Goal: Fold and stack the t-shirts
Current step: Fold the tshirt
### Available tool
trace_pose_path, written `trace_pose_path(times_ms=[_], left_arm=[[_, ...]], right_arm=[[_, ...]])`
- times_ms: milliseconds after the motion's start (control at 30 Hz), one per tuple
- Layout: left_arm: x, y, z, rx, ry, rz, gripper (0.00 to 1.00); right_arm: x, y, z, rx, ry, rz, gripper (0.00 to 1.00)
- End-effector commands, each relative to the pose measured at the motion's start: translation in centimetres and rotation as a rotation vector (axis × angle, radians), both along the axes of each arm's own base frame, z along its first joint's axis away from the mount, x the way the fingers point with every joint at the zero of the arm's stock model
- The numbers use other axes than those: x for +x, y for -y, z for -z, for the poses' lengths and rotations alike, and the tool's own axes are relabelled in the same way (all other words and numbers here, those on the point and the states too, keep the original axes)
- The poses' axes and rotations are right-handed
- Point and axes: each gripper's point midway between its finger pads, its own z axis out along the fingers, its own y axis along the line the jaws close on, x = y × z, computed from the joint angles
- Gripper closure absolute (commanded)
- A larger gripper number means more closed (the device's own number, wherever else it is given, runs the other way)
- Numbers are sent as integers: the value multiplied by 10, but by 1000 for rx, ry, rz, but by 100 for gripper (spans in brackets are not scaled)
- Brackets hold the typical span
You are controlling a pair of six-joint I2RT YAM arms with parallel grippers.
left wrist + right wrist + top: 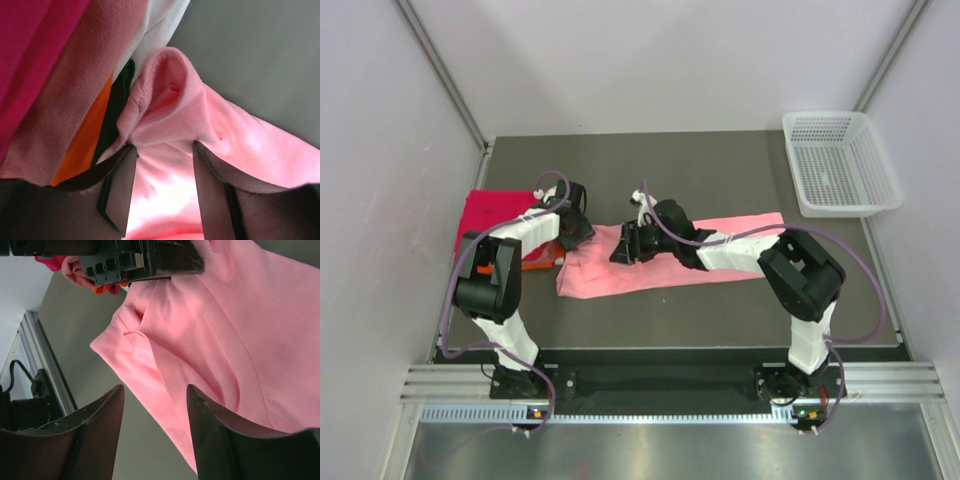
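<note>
Top view: the pink shirt (595, 268) lies flat on the table (720, 180), its long axis running nearly 9-to-3 o'clock, with the red shirt (490, 212) at its 9.

Left wrist: the left gripper (163, 147) has its fingers spread astride the pink shirt's bunched end.

Right wrist: the right gripper (155, 390) is spread above smooth pink cloth.

Unfolded shirt (595, 275) lies just right of folded stack (490, 210).

The t-shirt (602, 270) is salmon-pink, the folded shirt (490, 212) magenta-red, the basket (840, 170) white.
</note>
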Motion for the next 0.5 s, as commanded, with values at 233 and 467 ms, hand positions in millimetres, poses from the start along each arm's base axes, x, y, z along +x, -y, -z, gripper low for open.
trace_pose_path(times_ms=[233, 467], left_arm=[[-5, -4, -5, 4, -14, 13, 46], [-3, -2, -4, -2, -14, 18, 46]], right_arm=[[-3, -31, 11, -93, 56, -3, 46], [-26, -31, 43, -213, 74, -95, 46]])
